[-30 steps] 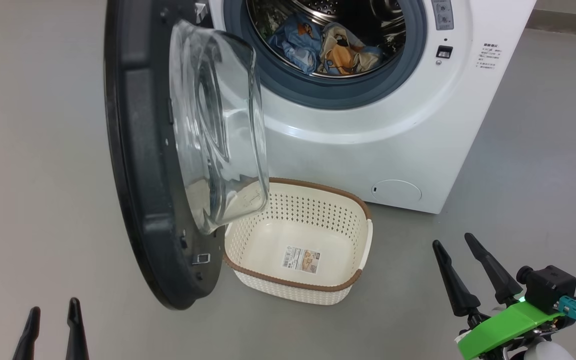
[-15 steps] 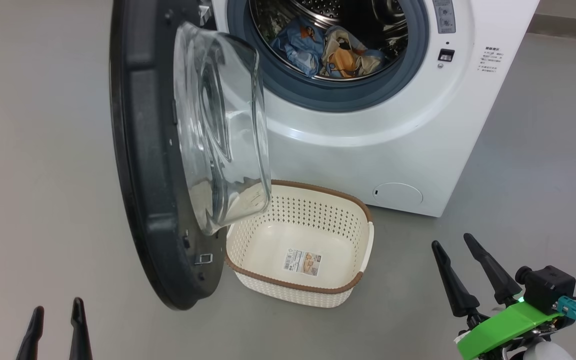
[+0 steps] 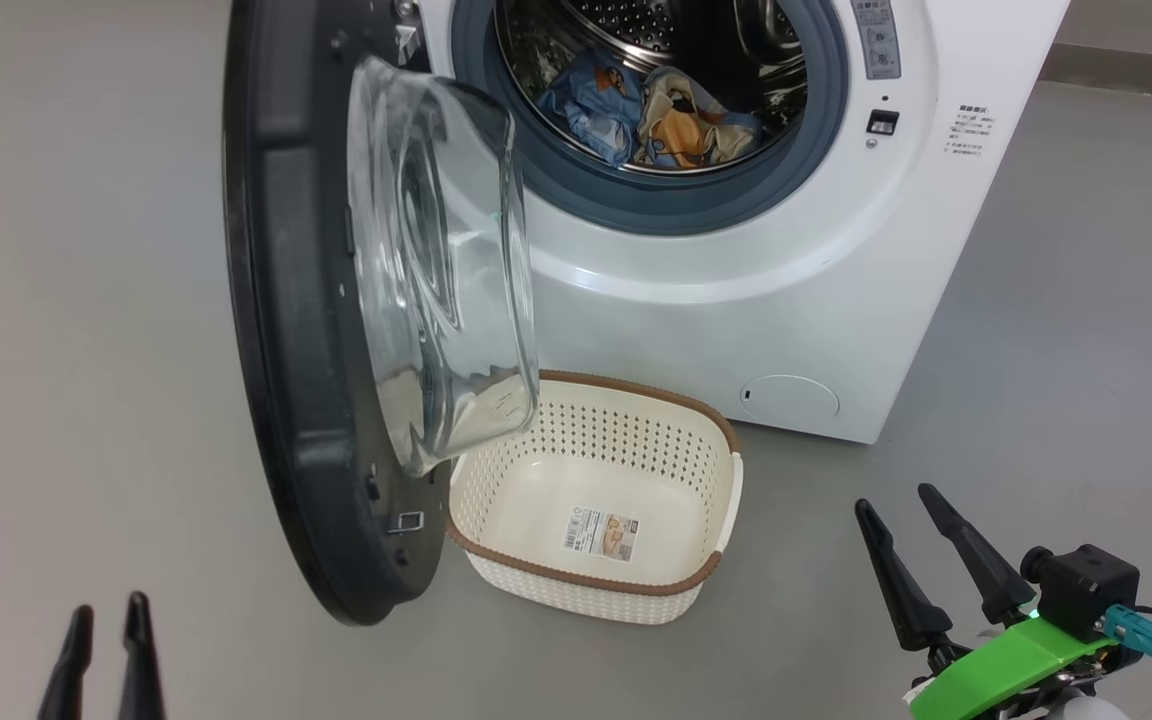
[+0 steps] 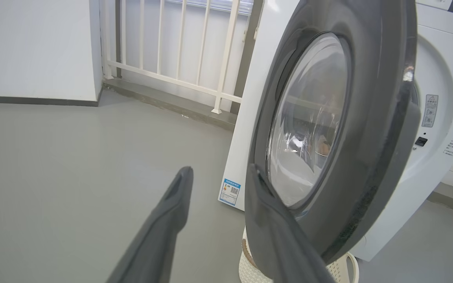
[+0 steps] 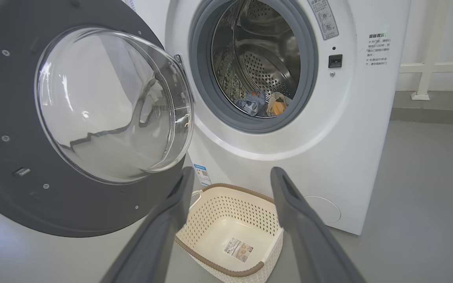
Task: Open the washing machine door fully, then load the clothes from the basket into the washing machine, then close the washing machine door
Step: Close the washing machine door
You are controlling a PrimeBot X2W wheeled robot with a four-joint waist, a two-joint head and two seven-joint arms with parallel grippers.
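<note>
Glossy black washing machine door (image 3: 296, 330), swung open left of the washing machine (image 3: 736, 300), clothes (image 3: 651, 115) inside it, basket (image 3: 706, 430) empty before it: I would press my left fingers (image 3: 143, 650), parted and empty like the right fingers (image 3: 901, 585), flat against the door's outer face until latched.

smooth grey floor (image 4: 53, 157), white wall (image 4: 34, 43), white barred railing (image 4: 171, 79).

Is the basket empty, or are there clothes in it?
Empty. The basket shows only a paper label on its bare floor; the clothes lie in the drum.
</note>
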